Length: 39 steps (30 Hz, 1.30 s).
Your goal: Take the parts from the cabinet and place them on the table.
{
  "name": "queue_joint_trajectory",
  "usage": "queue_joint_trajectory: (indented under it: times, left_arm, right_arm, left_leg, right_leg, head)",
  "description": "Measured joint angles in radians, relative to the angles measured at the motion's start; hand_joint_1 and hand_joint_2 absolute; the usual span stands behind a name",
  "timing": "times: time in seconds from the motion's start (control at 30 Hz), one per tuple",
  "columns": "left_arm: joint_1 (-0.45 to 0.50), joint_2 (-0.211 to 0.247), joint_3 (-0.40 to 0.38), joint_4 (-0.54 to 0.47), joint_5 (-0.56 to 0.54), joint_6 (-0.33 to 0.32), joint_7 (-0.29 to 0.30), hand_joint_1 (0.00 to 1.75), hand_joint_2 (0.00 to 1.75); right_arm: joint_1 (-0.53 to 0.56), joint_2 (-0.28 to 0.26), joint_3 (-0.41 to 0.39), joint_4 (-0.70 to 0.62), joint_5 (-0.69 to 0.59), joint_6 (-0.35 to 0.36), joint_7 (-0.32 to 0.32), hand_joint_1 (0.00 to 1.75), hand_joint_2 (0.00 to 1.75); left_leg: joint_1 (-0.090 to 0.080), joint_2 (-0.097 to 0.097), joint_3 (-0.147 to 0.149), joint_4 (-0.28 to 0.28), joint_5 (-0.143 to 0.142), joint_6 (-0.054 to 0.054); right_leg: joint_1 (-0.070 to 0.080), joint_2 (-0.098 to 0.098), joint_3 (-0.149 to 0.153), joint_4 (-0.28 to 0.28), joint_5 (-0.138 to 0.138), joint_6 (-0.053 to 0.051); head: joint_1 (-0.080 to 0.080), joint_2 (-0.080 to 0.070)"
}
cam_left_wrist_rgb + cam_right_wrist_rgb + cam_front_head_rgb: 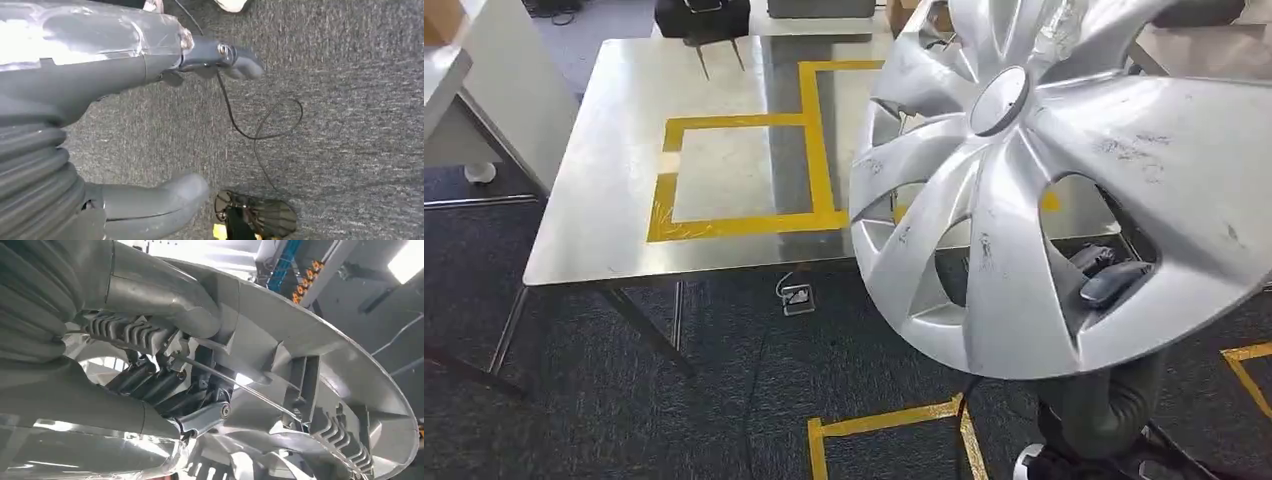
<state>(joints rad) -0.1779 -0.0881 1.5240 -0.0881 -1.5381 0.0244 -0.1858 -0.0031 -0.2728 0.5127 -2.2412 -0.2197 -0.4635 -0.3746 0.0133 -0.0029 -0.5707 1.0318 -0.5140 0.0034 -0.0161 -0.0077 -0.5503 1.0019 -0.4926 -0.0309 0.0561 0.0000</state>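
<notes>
The right hand (165, 385) is closed on the hubcap (1064, 180): in the right wrist view the dark fingers (150, 382) are hooked through a spoke opening against the ribbed back face, with the thick thumb laid over the rim side. In the head view fingertips (1109, 280) are seen poking through an opening low on the front face. The left hand (220, 55) hangs over grey carpet, holding nothing, with thumb and fingers apart.

Risks, judged from here: the hubcap is held from one opening only, low and off its middle, so most of the disc stands above and to the inner side of the hand; rotation or slipping in the grasp is likely if the arm is swung fast. The disc blocks much of the head view, so the drop zone beyond the hand is partly hidden and a misjudged set-down is possible. The lower rim could be caught on the near edge of the tabletop (624, 220) if it is not lifted clear. The thin plastic clips on the back could be bent under finger pressure.

The hubcap is carried in the air, tilted, front face toward the camera, near and above the tabletop edge; it is not touching the tabletop. It is a silver plastic disc with swept spokes, a round centre cap, large openings, and dark scuffs and scratches. On the tabletop beyond, yellow tape outlines (809, 150) are marked.
</notes>
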Motion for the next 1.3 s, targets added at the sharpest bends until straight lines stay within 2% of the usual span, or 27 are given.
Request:
queue_joint_trajectory:
  times: [0.07,0.2,0.23,0.33,0.37,0.57,1.3]
  left_arm:
    - [0.0,0.0,0.0,0.0,0.0,0.0,0.0,0.0,1.75]
    - [0.0,0.0,0.0,0.0,0.0,0.0,0.0,0.0,1.75]
    - [0.0,0.0,0.0,0.0,0.0,0.0,0.0,0.0,1.75]
    - [0.0,0.0,0.0,0.0,-0.002,0.0,0.0,0.0,1.75]
    - [0.0,0.0,0.0,0.0,-0.003,0.0,0.0,0.0,1.75]
    - [0.0,0.0,0.0,0.0,-0.009,0.0,0.0,0.0,1.75]
    - [0.0,0.0,0.0,0.0,-0.015,0.0,-0.005,0.0,1.75]
  right_arm:
    - [0.0,0.0,0.0,0.0,0.0,0.0,0.0,1.75,1.75]
    - [0.0,0.001,0.0,0.0,0.0,0.0,0.0,1.75,1.75]
    - [0.0,0.001,0.0,0.0,0.0,0.0,0.0,1.75,1.75]
    - [0.0,0.0,0.0,0.0,-0.003,0.0,0.0,1.75,1.75]
    - [-0.001,0.001,-0.002,0.0,-0.005,0.0,0.0,1.75,1.75]
    - [-0.002,0.0,-0.004,0.0,-0.01,0.0,0.0,1.75,1.75]
    - [0.006,-0.001,-0.015,0.0,-0.011,0.0,0.0,1.75,1.75]
  left_leg:
    - [-0.003,0.001,0.0,0.0,-0.002,0.004]
    - [-0.006,0.002,0.0,0.001,-0.005,0.01]
    - [-0.006,0.003,0.0,0.001,-0.006,0.01]
    - [-0.006,0.004,-0.001,0.001,-0.007,0.013]
    - [-0.006,0.004,-0.001,0.001,-0.007,0.013]
    - [-0.004,0.005,0.0,0.001,-0.008,0.012]
    - [-0.003,0.006,0.001,-0.001,-0.008,0.011]
  right_leg:
    - [-0.001,0.0,0.0,-0.002,0.001,-0.001]
    - [-0.003,0.0,0.001,-0.005,0.001,0.004]
    - [-0.003,0.0,0.001,-0.006,0.001,0.016]
    - [-0.007,0.0,0.005,-0.014,-0.001,0.062]
    - [-0.007,0.0,0.005,-0.015,-0.002,0.07]
    - [-0.006,0.0,0.005,-0.014,-0.004,0.076]
    - [-0.005,0.001,0.004,-0.012,-0.005,0.073]
  head:
    - [0.009,0.0]
    - [0.012,0.0]
    - [0.012,0.0]
    - [0.013,0.0]
    - [0.012,0.0]
    - [0.007,0.0]
    - [0.006,0.0]
